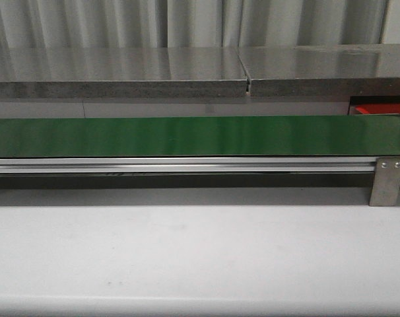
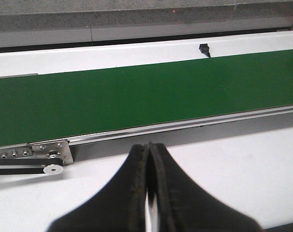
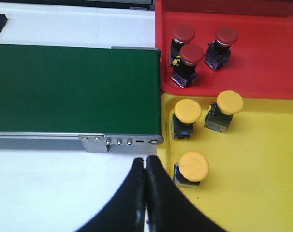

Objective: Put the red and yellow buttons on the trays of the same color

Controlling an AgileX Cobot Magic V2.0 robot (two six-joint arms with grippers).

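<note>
Green conveyor belt (image 1: 187, 135) runs bare while three red buttons (image 3: 191, 54) sit in the red tray (image 3: 272, 63) and three yellow buttons (image 3: 194, 165) in the yellow tray (image 3: 262, 169), so both the left gripper (image 2: 149, 159) and right gripper (image 3: 146, 169), fingers pressed together, seem to await another button.

A white surface (image 1: 200, 251) carries a green conveyor belt (image 1: 187, 135) running across it. At the belt's right end, 2 trays rest on the surface: a red tray (image 3: 262, 67) and a yellow tray (image 3: 253, 159), touching.

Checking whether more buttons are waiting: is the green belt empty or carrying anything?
Empty. The green belt shows bare in all three views; the buttons sit in the red tray and yellow tray.
</note>
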